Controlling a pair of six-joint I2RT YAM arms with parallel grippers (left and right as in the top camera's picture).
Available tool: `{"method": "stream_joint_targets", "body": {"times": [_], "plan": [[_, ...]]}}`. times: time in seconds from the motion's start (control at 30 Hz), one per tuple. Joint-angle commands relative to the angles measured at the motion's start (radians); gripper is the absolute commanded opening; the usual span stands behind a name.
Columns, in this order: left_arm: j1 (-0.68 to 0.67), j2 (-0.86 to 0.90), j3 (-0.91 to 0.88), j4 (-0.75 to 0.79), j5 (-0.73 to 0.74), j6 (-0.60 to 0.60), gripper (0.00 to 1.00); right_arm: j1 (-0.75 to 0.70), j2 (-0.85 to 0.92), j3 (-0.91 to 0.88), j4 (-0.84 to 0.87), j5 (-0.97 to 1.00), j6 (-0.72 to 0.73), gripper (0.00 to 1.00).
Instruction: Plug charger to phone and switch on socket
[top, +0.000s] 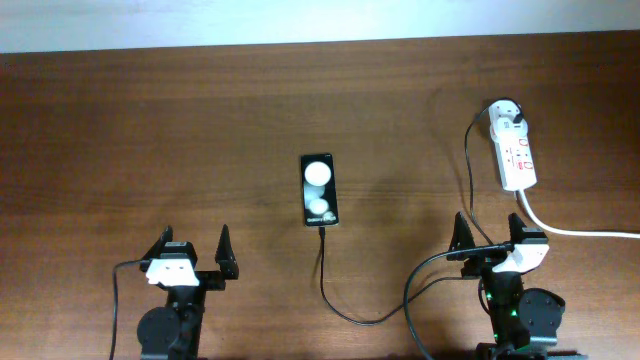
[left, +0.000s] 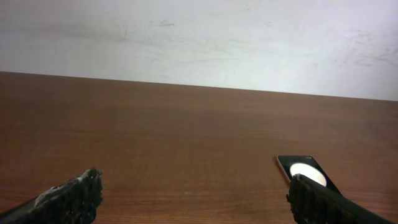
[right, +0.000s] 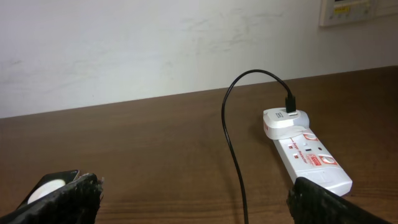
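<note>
The black phone lies flat mid-table with two white round spots on its face; it also shows in the left wrist view and at the left edge of the right wrist view. The thin black charger cable runs from the phone's near end, loops along the front and goes up to its white adapter, seated in the far end of the white socket strip; cable and strip also show in the right wrist view. My left gripper and right gripper are open and empty near the front edge.
The socket's thick white cord runs off to the right edge. A pale wall stands behind the table's far edge. A wall panel hangs at the upper right in the right wrist view.
</note>
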Motion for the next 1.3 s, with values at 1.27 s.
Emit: {"method": "stream_joint_targets", "body": {"times": [1.27], "plan": [[0.005, -0.005, -0.008, 0.002, -0.011, 0.016, 0.99, 0.024, -0.009, -0.005, -0.007, 0.005, -0.008, 0.99]]}}
